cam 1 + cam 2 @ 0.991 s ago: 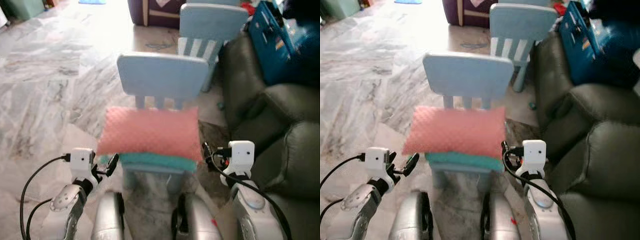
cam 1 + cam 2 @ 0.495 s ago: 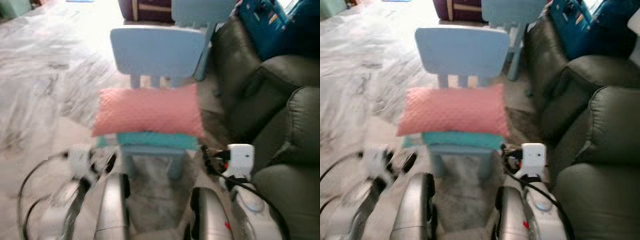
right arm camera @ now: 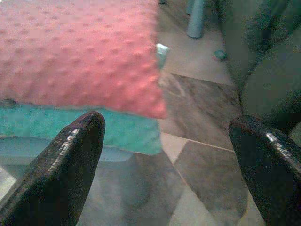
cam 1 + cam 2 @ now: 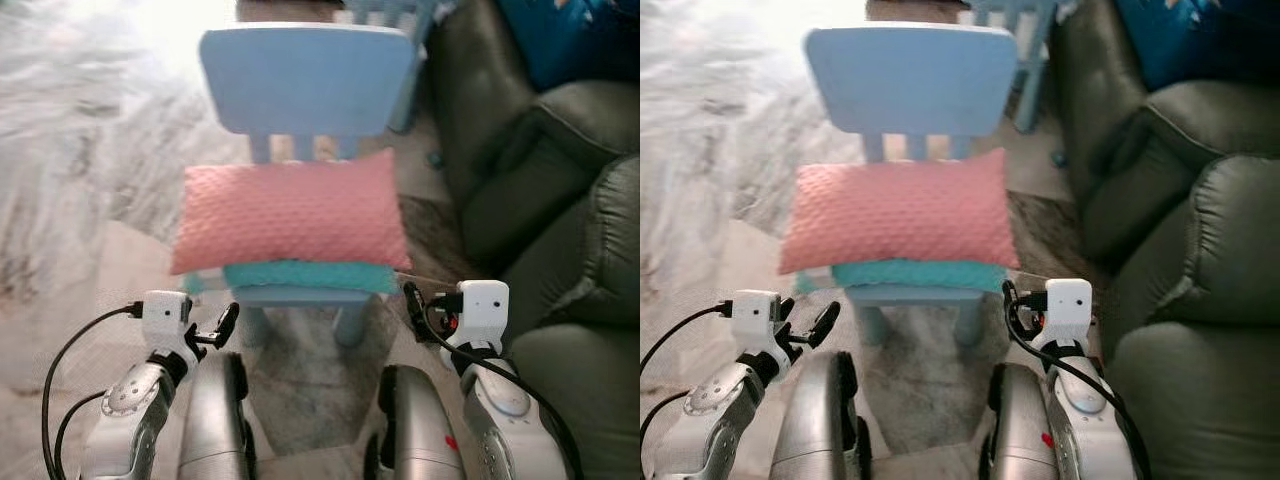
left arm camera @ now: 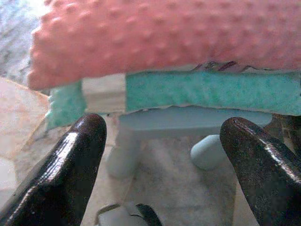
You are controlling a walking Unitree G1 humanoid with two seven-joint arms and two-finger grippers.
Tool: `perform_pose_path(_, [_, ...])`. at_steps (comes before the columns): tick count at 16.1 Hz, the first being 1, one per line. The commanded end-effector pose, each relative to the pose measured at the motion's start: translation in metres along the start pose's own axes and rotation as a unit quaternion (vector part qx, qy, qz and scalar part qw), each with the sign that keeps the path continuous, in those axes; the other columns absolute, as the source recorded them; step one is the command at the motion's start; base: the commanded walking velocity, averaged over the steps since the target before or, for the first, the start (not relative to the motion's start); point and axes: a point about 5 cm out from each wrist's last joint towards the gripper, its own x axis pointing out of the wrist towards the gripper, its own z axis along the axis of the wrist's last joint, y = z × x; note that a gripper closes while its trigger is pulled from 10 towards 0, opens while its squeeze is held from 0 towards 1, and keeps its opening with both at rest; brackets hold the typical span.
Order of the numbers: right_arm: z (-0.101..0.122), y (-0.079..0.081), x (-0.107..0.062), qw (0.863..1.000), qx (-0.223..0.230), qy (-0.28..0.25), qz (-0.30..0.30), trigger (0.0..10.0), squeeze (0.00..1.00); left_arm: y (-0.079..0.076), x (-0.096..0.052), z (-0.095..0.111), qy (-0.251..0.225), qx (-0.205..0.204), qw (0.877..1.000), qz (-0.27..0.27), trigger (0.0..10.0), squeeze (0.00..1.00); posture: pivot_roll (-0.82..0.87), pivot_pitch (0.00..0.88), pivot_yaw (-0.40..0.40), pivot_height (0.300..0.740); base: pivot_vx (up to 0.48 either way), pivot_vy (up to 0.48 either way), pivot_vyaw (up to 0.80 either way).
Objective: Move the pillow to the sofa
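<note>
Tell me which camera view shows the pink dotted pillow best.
The left eye view: the whole pink dotted pillow lies across the light blue chair, over a teal cushion. The right eye view shows the same. The left wrist view gives its underside edge, the right wrist view one corner, close up.

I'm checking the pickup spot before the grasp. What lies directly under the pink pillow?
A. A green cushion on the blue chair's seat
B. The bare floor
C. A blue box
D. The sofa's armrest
A: the pink pillow lies on a green cushion that rests on the blue chair, left of the sofa.
</note>
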Motion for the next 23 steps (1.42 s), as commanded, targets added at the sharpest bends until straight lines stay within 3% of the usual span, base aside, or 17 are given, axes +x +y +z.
perform_pose_path(1, [0.001, -0.001, -0.003, 1.0, 0.002, -0.001, -0.001, 10.0, 0.0, 0.006, -0.004, -0.007, 0.014, 0.003, 1.0, 0.018, 10.0, 0.0, -0.06, 0.261, -0.027, 0.571, 0.0, 0.0, 0.0])
perform_pose_path(4, [0.004, -0.004, 0.0, 1.0, 0.001, -0.006, -0.002, 10.0, 0.0, 0.021, -0.002, -0.001, 0.007, 0.02, 0.999, 0.047, 10.0, 0.0, -0.06, 0.27, -0.027, 0.571, 0.0, 0.0, 0.0])
perform_pose_path(5, [0.009, -0.013, 0.006, 1.0, -0.002, -0.01, -0.009, 10.0, 0.0, 0.045, 0.003, 0.01, 0.006, 0.034, 0.996, 0.087, 10.0, 0.0, -0.06, 0.288, -0.027, 0.571, 0.0, 0.0, 0.0])
perform_pose_path(8, [0.016, -0.016, 0.012, 1.0, 0.003, -0.017, 0.0, 10.0, 0.0, 0.066, 0.01, 0.024, -0.004, 0.046, 0.992, 0.12, 10.0, 0.0, -0.06, 0.318, -0.024, 0.571, 0.0, 0.0, 0.0])
perform_pose_path(10, [0.027, -0.009, 0.02, 0.998, 0.032, -0.028, 0.035, 10.0, 0.0, 0.082, 0.02, 0.037, -0.01, 0.047, 0.989, 0.143, 10.0, 0.0, -0.07, 0.333, -0.024, 0.571, 0.0, 0.0, 0.0])
perform_pose_path(12, [0.038, 0.002, 0.023, 0.994, 0.066, -0.03, 0.082, 10.0, 0.0, 0.088, 0.029, 0.043, -0.003, 0.049, 0.988, 0.144, 10.0, 0.0, -0.08, 0.35, -0.028, 0.571, 0.0, 0.0, 0.0])
perform_pose_path(13, [0.047, 0.013, 0.019, 0.985, 0.118, -0.028, 0.122, 10.0, 0.0, 0.09, 0.035, 0.048, 0.003, 0.058, 0.986, 0.155, 10.0, 0.0, -0.11, 0.371, -0.031, 0.571, 0.0, 0.0, 0.0])
perform_pose_path(14, [0.048, 0.015, 0.015, 0.981, 0.135, -0.024, 0.134, 10.0, 0.0, 0.091, 0.038, 0.052, 0.001, 0.057, 0.987, 0.153, 10.0, 0.0, -0.12, 0.378, -0.032, 0.571, 0.0, 0.0, 0.0])
perform_pose_path(17, [0.029, 0.003, 0.02, 0.987, 0.111, 0.011, 0.115, 10.0, 0.0, 0.088, 0.05, 0.059, 0.008, 0.067, 0.985, 0.161, 10.0, 0.0, -0.14, 0.394, -0.029, 0.571, 0.0, 0.0, 0.0])
perform_pose_path(20, [0.013, 0.001, 0.04, 0.983, 0.111, 0.064, 0.131, 10.0, 0.0, 0.091, 0.054, 0.066, 0.007, 0.059, 0.984, 0.169, 10.0, 0.0, -0.12, 0.403, -0.028, 0.571, 0.0, 0.0, 0.0])
perform_pose_path(23, [0.008, 0.002, 0.077, 0.985, 0.068, 0.077, 0.14, 10.0, 0.0, 0.096, 0.054, 0.068, 0.022, 0.074, 0.981, 0.175, 10.0, 0.0, -0.07, 0.413, -0.018, 0.571, 0.0, 0.0, 0.0])
